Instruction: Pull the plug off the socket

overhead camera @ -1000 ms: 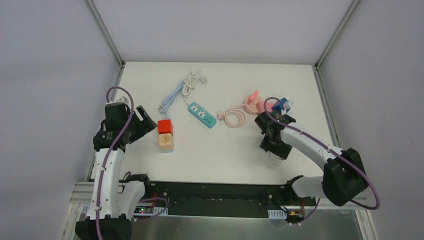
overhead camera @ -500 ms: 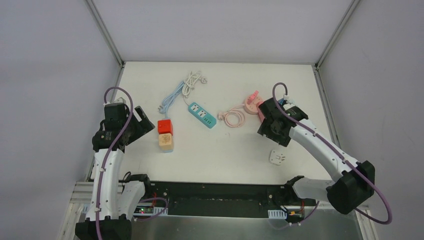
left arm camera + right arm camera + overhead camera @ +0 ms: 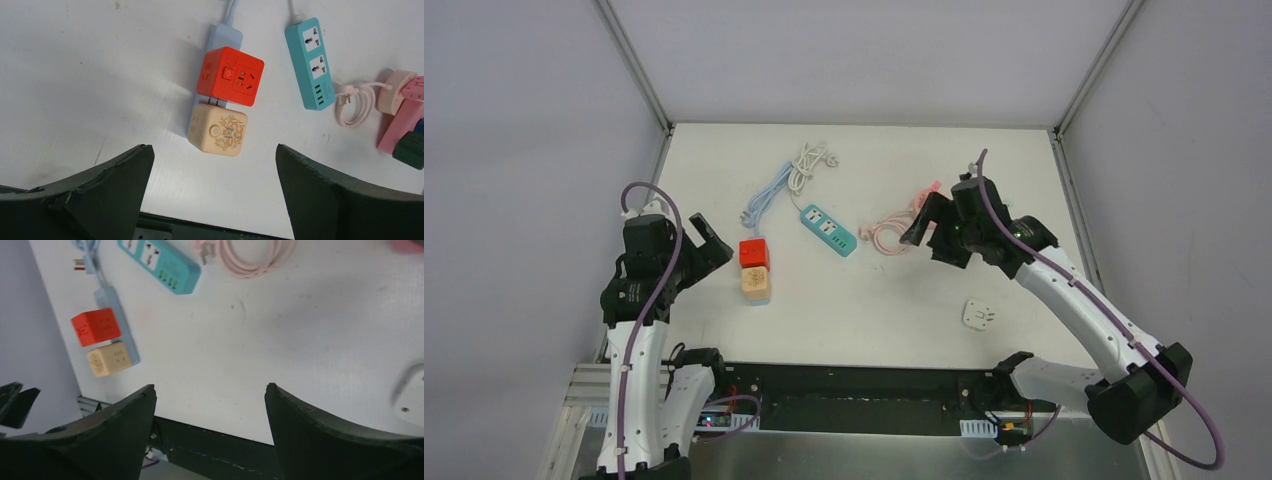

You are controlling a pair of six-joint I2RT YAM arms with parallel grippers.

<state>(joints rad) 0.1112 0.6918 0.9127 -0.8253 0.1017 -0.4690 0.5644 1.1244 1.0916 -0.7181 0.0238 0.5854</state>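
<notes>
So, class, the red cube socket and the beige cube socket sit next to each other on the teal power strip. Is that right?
Not quite. The red cube socket and the beige cube socket sit next to each other on the pale blue power strip, not on the teal power strip, which lies apart to one side. The left wrist view shows this.

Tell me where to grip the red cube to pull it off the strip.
Come from above, pinching the red cube by its two side faces across the blue strip: those are free; the beige cube crowds its near face.
</notes>
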